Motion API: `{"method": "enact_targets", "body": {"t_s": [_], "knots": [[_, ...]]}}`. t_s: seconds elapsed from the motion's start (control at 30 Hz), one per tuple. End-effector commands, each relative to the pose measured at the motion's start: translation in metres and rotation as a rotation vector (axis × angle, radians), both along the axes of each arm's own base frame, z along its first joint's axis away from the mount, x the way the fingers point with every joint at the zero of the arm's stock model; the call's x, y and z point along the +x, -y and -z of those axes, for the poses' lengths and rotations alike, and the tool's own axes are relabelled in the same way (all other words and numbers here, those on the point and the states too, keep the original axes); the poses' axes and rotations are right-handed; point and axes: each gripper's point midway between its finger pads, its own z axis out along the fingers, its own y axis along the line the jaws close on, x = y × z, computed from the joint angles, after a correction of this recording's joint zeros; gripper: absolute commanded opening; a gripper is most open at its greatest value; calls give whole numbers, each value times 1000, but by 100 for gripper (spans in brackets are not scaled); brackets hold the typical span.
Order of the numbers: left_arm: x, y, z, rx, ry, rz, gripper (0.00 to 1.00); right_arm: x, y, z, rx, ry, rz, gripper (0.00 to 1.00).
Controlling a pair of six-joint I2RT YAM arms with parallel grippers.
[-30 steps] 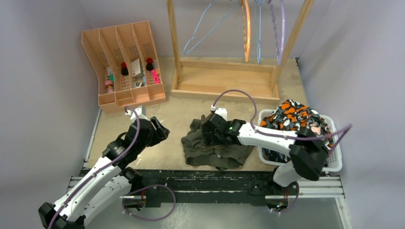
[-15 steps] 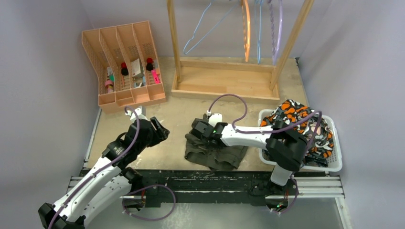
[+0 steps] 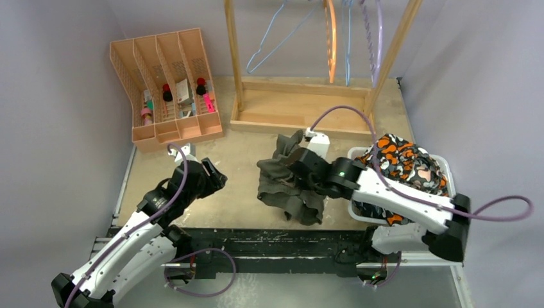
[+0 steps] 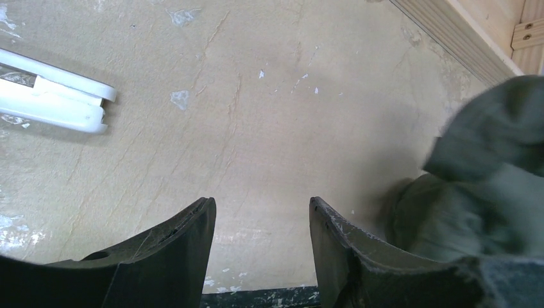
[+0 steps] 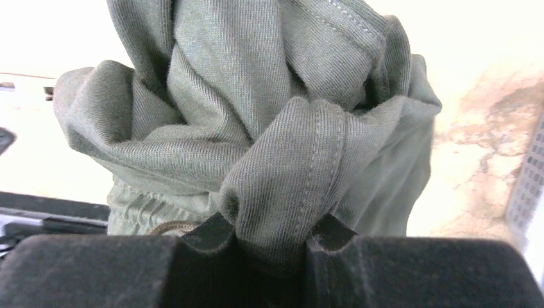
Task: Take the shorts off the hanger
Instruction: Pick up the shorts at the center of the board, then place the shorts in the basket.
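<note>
My right gripper [image 3: 300, 162] is shut on a bunched fold of the olive green shorts [image 3: 285, 186], which hang crumpled from it over the middle of the table. In the right wrist view the ribbed fabric [image 5: 269, 128] is pinched between the fingertips of the right gripper [image 5: 269, 234], with a drawstring loop low on the left. The orange-white-black camouflage shorts [image 3: 403, 160] lie in the white basket [image 3: 450, 221] at the right. My left gripper [image 3: 218, 178] hovers left of the olive shorts, open and empty [image 4: 262, 212]. Bare hangers [image 3: 330, 38] hang on the wooden rack.
A peach slotted organizer [image 3: 167, 83] with small items stands at the back left. The wooden rack's base [image 3: 301, 109] spans the back. A white flat object [image 4: 54, 96] lies near the left gripper. A black rail [image 3: 276, 244] runs along the near edge.
The right gripper closed on the olive shorts and raised them, swinging back and to the right; the flat shorts are now bunched. The left arm has not moved.
</note>
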Motion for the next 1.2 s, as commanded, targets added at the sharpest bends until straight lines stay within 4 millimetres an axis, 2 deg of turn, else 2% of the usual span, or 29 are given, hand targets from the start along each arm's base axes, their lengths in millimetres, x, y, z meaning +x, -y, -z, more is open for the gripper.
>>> {"method": "enact_targets", "body": {"t_s": [0.0, 0.17, 0.33, 0.47, 0.63, 0.73, 0.83, 1.0, 1.17], "knots": [[8, 1, -20, -24, 64, -14, 55, -6, 38, -56, 33, 102, 26, 0], [7, 1, -21, -25, 64, -15, 55, -16, 69, -94, 76, 163, 48, 0], [8, 2, -21, -22, 63, -9, 55, -18, 97, -104, -3, 181, 92, 0], [11, 3, -22, -18, 63, -12, 55, -14, 107, -115, 23, 218, 150, 0], [18, 6, -34, -13, 76, -12, 55, -13, 117, -119, 60, 241, 207, 0], [20, 8, -32, 0, 69, 3, 55, -10, 111, -131, 66, 248, 164, 0], [19, 7, -32, 19, 59, 12, 55, -5, 118, -153, 35, 300, 154, 0], [16, 6, -39, 6, 66, 6, 55, -2, 150, -186, 76, 373, 229, 0], [13, 1, -37, 23, 59, 2, 56, 4, 166, -185, -17, 387, 239, 0]]}}
